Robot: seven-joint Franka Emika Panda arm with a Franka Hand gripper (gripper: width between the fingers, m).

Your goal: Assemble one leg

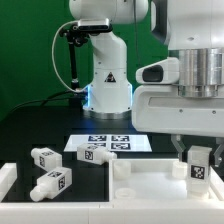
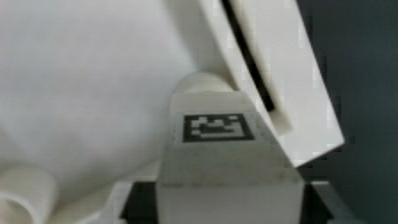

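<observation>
My gripper point(image 1: 198, 160) is at the exterior view's right, low over a large flat white tabletop point(image 1: 150, 192). It is shut on a white leg point(image 1: 198, 168) with a black tag, held upright between the fingers. In the wrist view the same leg point(image 2: 217, 140) fills the middle, its tag facing the camera, between the dark fingers point(image 2: 146, 203) of my gripper point(image 2: 217, 205). The tabletop point(image 2: 89, 80) lies behind it, and its edge runs close beside the leg. Whether the leg's lower end touches the tabletop is hidden.
Two loose white legs point(image 1: 45, 157) point(image 1: 52, 184) lie at the exterior view's left, and a third point(image 1: 95, 154) by the marker board point(image 1: 108, 143). A short white post point(image 1: 122, 170) stands on the tabletop's left. A white rail point(image 1: 8, 182) borders the left front.
</observation>
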